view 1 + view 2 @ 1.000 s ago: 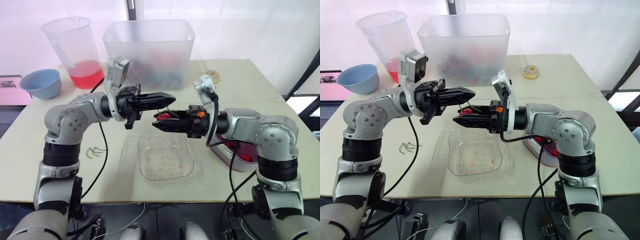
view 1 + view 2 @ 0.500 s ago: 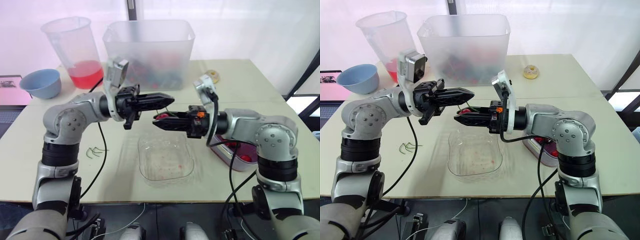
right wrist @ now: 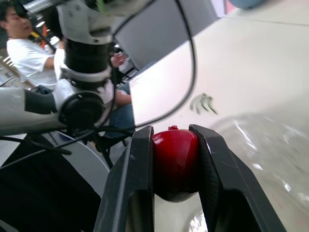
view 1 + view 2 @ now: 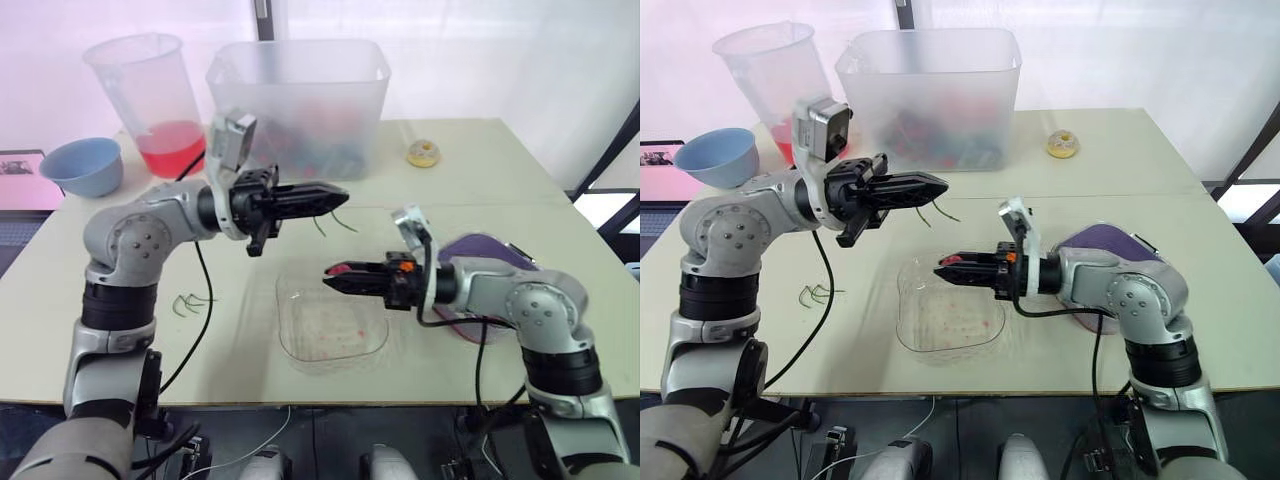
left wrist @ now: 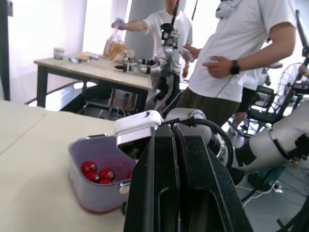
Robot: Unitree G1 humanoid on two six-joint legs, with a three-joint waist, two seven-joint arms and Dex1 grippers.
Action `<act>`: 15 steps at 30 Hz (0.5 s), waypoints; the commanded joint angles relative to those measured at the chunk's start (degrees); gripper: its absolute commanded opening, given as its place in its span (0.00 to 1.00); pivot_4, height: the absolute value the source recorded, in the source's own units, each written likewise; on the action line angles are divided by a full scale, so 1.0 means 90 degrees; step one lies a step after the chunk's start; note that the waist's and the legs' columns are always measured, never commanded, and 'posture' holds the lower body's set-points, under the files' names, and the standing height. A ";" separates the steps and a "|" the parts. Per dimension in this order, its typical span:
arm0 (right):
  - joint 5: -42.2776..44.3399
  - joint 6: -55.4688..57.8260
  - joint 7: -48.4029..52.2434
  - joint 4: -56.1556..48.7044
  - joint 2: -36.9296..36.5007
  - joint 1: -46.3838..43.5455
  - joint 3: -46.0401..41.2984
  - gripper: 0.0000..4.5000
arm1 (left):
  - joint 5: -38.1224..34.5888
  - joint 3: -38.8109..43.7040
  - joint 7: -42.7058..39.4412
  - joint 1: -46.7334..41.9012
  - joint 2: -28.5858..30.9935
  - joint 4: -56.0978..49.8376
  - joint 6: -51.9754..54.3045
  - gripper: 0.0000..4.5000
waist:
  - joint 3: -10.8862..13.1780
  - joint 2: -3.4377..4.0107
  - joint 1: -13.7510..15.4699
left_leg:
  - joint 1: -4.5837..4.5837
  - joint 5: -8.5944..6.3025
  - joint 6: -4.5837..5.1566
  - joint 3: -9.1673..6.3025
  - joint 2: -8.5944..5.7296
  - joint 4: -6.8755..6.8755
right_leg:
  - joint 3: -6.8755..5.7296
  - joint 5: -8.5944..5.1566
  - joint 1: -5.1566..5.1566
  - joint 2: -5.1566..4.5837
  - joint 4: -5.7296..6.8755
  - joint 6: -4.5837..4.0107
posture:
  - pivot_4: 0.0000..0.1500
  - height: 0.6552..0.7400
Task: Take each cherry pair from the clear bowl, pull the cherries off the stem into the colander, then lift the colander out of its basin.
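right end effector [image 3: 171, 133] pinches a glossy round cherry [image 3: 175, 164]; left end effector [image 4: 338, 194] clamps a wiry stem [image 4: 345, 224].

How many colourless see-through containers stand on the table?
3: the jug holding red liquid at the far left, the large tub beside it at the back, and the shallow clear bowl at the front. None seems hidden.
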 commanded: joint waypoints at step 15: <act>-0.3662 -0.2727 0.2328 0.2671 -0.4208 0.0722 0.0430 0.15 | -0.0055 0.0412 0.0386 0.0471 0.0261 -0.0413 -0.0114 0.00 | 0.0004 0.0007 -0.0043 | 0.0010 -0.0016 0.0028 0.0025 0.0008 0.0011 | 0.0007 0.0000 0.0018 0.0012 -0.0010 0.0001 | 1.00 1.00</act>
